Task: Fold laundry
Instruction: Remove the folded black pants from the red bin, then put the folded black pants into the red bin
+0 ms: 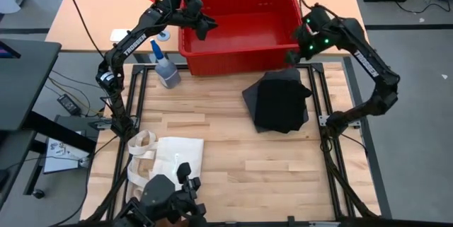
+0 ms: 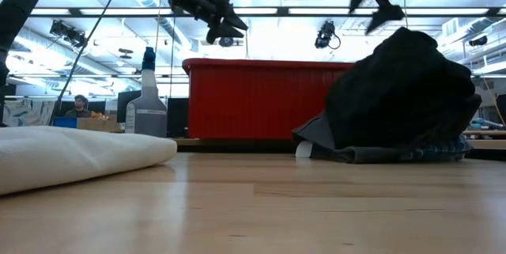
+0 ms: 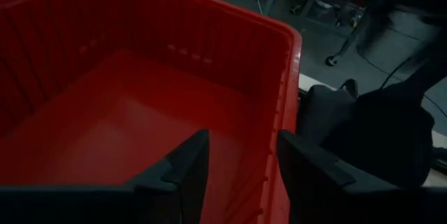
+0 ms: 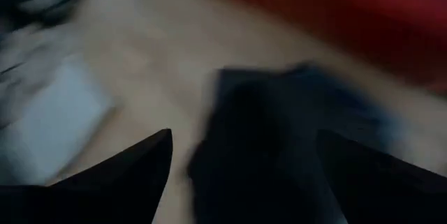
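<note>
A heap of dark charcoal laundry (image 1: 278, 101) lies on the table in front of the red basket (image 1: 241, 57); in the low view a strip of blue plaid shows under the laundry heap (image 2: 399, 100) at its base. My left gripper (image 1: 205, 25) hovers open over the basket's left part; its wrist view looks into the basket's bare red inside (image 3: 126, 105). My right gripper (image 1: 294, 51) hangs open above the basket's right near corner, just beyond the heap, and its wrist view shows the dark laundry (image 4: 279, 147) below, blurred. Neither touches anything.
A clear spray bottle (image 1: 166, 68) stands left of the basket. A cream tote bag (image 1: 166, 160) with handles lies at the table's near left. A dark claw-like robot part reaches in over the near edge. Bare wood (image 1: 283, 177) spreads near and right of the tote.
</note>
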You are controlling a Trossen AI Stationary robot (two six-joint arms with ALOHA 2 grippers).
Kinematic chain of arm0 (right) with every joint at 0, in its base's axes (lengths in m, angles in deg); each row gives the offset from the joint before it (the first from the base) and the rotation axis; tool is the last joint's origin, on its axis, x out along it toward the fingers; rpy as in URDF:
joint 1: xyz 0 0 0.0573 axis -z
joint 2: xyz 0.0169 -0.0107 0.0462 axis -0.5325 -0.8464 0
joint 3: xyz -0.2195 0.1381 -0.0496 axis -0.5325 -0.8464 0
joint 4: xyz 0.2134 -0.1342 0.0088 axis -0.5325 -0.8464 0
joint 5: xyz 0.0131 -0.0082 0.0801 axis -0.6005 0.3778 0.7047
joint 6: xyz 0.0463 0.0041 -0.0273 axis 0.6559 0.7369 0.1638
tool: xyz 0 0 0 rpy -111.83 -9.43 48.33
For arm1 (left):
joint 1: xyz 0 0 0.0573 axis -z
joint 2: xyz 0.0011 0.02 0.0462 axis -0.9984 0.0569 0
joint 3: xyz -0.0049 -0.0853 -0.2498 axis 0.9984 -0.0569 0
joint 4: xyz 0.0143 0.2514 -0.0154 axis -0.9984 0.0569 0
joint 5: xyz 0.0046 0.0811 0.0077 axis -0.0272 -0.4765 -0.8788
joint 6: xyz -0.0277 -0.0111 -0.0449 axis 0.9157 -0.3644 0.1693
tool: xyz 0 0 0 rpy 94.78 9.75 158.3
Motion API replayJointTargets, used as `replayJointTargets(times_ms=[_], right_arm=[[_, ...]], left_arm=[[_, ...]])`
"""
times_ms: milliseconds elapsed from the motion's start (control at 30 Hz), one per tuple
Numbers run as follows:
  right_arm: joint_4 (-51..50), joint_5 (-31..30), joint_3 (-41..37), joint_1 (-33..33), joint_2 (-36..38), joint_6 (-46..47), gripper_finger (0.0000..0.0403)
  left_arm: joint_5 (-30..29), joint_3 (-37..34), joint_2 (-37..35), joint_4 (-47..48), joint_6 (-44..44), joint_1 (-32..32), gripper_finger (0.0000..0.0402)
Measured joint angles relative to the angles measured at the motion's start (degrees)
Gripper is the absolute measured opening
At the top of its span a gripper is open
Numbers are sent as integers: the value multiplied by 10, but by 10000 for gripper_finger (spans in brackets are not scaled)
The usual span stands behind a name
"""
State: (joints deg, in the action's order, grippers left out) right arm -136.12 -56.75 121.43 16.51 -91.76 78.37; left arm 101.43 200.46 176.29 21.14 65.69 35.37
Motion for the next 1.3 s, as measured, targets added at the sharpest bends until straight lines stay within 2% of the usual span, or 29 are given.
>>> replayJointTargets(times_ms=[100, 200, 233, 367, 400, 600, 700, 833, 1033, 1200, 1300], right_arm=[[-7, 76, -15, -58, 3, 1, 354], [-5, 100, -53, -128, 3, -7, 348], [-5, 75, -70, -153, 3, -17, 348], [14, -147, -150, -211, 3, -41, 346], [34, -179, -173, -214, 3, -49, 346], [226, -281, -344, -168, 0, -84, 346], [274, -314, -392, -137, 0, -85, 346], [250, -311, -376, -120, 5, -80, 346], [210, -330, -296, -119, 52, -75, 346], [203, -311, -236, -118, 101, -48, 346], [213, -261, -224, -96, 125, -35, 346]], left_arm=[[2, 0, 0, -2, -3, 5, 171], [22, 0, 0, -4, -10, 14, 171], [24, 0, 0, -5, -15, 18, 171], [25, 0, 1, -14, -20, 36, 171], [23, 0, 1, -15, -20, 41, 171], [11, 0, 1, -16, -15, 60, 171], [10, 0, 1, -10, -2, 64, 171], [10, 0, 1, -4, 15, 66, 171], [10, 0, 1, -4, 14, 88, 171], [10, 0, 1, 0, 9, 133, 171], [9, 0, 3, 0, 6, 168, 171]])
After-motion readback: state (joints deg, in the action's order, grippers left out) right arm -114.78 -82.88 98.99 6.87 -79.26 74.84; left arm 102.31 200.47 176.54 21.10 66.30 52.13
